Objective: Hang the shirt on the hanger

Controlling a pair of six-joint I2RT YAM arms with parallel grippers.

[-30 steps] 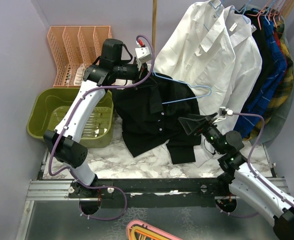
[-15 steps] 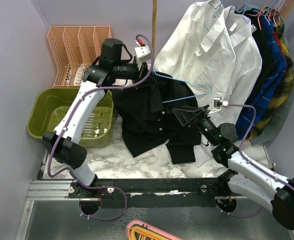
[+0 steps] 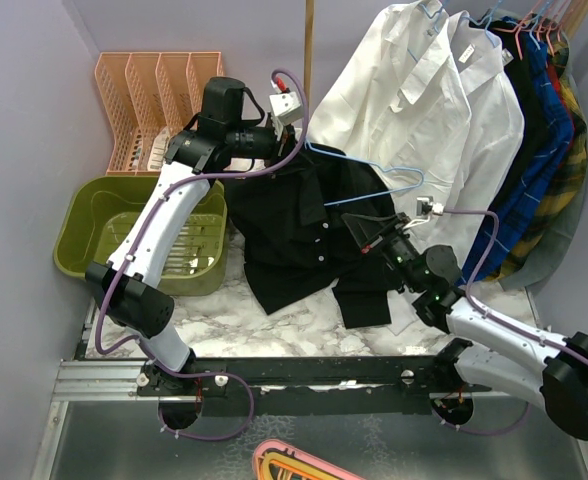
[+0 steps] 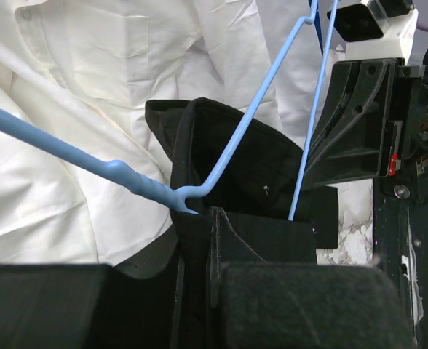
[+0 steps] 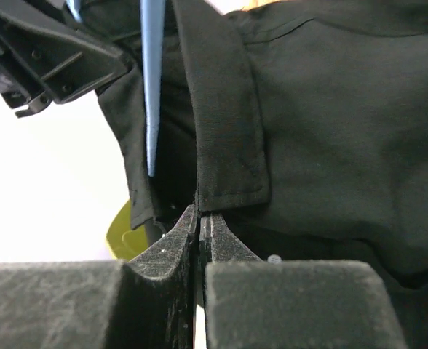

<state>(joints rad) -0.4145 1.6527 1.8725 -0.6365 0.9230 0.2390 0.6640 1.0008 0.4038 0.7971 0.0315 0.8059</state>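
Observation:
The black shirt (image 3: 294, 225) hangs crumpled from my left gripper (image 3: 274, 160), its lower part lying on the marble table. In the left wrist view the left gripper (image 4: 199, 218) is shut on a fold of the shirt (image 4: 258, 167), and the light-blue hanger (image 4: 250, 109) rests against the fabric just past the tips. The hanger (image 3: 374, 195) sticks out to the right over the shirt. My right gripper (image 3: 352, 222) is at the shirt's front. In the right wrist view the right gripper (image 5: 203, 218) is shut, pinching the bottom corner of a flap of the shirt (image 5: 330, 109), with the hanger (image 5: 153, 87) just left of it.
A green basin (image 3: 84, 215) and a pink rack (image 3: 144, 90) stand at the left. White shirts (image 3: 424, 90) and blue plaid garments (image 3: 544, 130) hang at the back right, close behind the hanger. A wooden pole (image 3: 308, 50) rises at the back.
My right gripper has reached left and forward to the shirt's front and closed from wide open. The left arm, shirt and hanger have stayed put.

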